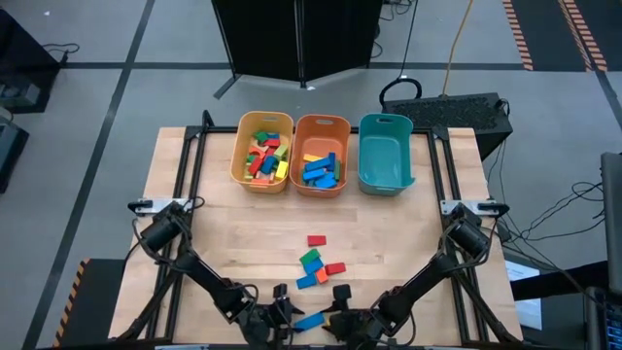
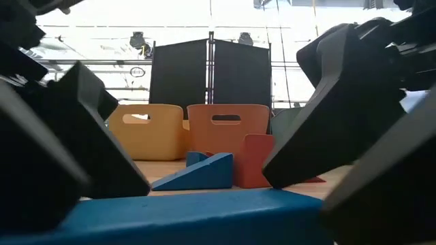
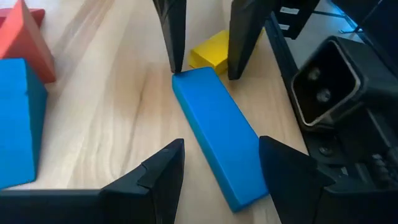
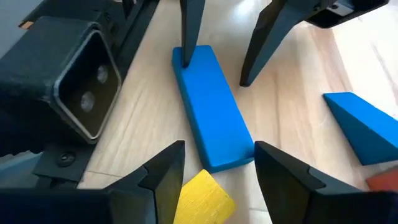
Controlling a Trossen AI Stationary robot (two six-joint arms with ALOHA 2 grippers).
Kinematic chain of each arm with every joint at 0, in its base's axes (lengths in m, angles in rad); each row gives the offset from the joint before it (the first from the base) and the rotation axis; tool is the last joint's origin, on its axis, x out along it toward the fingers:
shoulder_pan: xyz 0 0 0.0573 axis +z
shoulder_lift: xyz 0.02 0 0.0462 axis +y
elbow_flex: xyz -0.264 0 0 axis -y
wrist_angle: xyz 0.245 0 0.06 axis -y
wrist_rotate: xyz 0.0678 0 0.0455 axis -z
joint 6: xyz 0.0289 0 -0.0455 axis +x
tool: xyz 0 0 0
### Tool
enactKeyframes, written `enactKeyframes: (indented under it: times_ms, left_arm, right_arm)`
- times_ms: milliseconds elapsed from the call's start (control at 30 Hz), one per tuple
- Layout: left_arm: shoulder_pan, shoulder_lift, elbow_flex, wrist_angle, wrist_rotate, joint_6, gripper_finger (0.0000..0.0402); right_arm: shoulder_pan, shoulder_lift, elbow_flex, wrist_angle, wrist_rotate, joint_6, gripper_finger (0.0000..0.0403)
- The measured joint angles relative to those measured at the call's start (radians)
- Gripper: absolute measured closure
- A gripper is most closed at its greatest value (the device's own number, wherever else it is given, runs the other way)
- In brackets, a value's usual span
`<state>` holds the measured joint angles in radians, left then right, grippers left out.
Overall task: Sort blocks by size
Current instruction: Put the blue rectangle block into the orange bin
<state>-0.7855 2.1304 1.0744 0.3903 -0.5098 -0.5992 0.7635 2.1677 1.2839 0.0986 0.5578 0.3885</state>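
A flat blue bar lies on the table near its front edge. My left gripper is open and straddles one end of the bar. My right gripper is open and straddles the other end; a small yellow block lies on the table between its fingers, behind the bar's end. Both grippers slant down toward the bar. Farther in lie a red block, a green one, another red one and a blue wedge. My left gripper has one finger right beside the bar's long side near its end; whether it touches, I cannot tell. The other finger stands apart. The bar lies flat on the table. My right gripper has one finger by the corner of the bar's end; contact cannot be told there either, and the other finger is apart.
Three bins stand in a row at the table's far side: a yellow one with many mixed blocks, an orange one with blue and yellow blocks, and a teal one with none showing. Bare wood lies between the bins and the loose blocks.
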Motion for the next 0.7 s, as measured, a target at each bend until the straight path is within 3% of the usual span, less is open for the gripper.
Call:
enactKeyframes:
  times_ms: [367,700]
  left_arm:
    - [0.027,-0.002,-0.002,-0.003,0.024,0.002,0.0196]
    - [0.031,-0.084,-0.006,-0.116,0.037,0.0,0.0196]
  right_arm:
    - [-0.051,0.0,0.0,-0.006,0.012,0.011,0.0222]
    - [-0.094,-0.002,0.0,-0.002,-0.058,0.013,0.0222]
